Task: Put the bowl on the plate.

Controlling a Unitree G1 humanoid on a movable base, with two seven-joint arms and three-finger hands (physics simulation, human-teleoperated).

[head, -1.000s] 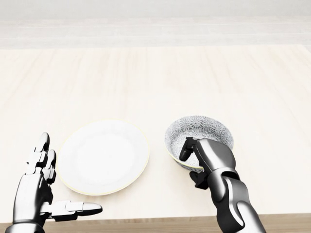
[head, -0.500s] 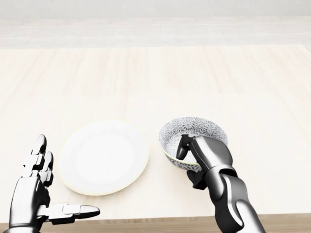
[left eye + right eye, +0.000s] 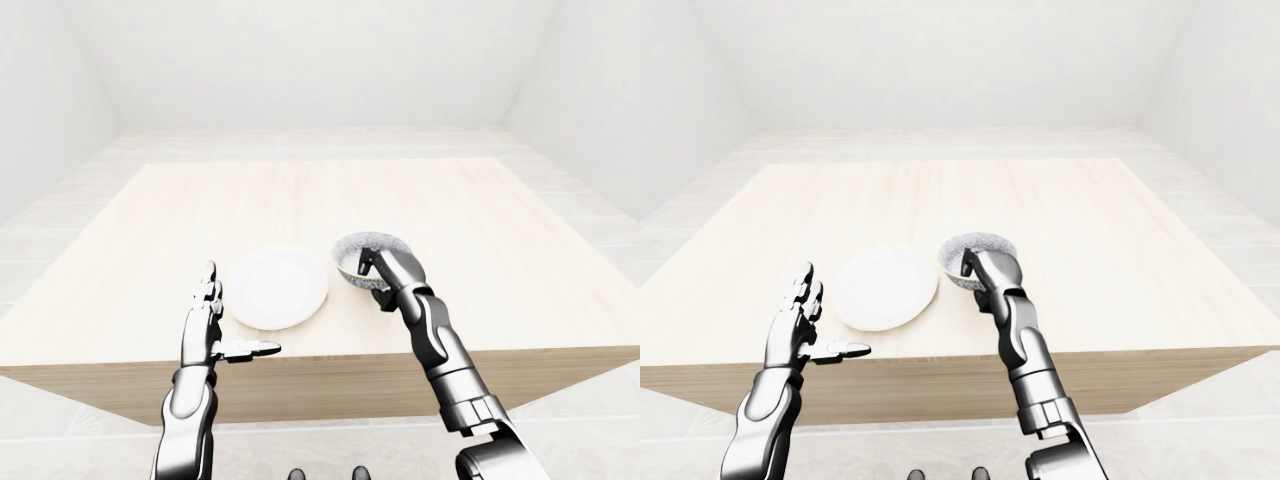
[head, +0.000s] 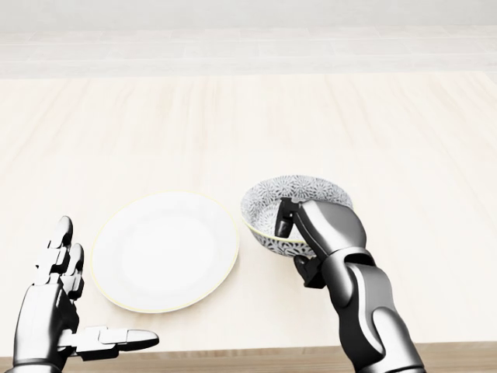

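A patterned grey-and-white bowl is held just right of the white plate on the wooden table, tilted and lifted slightly off the surface. My right hand is shut on the bowl's near rim, one finger inside and the thumb under it. The left hand hovers open at the lower left of the head view, fingers spread, beside the plate's left edge and touching nothing. The plate has nothing on it.
The light wooden table stretches wide toward the top of the view; its near edge runs just below my hands. White floor and walls surround it.
The right hand has carried the bowl up and to the left, closer to the plate, tilting it. The left hand has barely moved.
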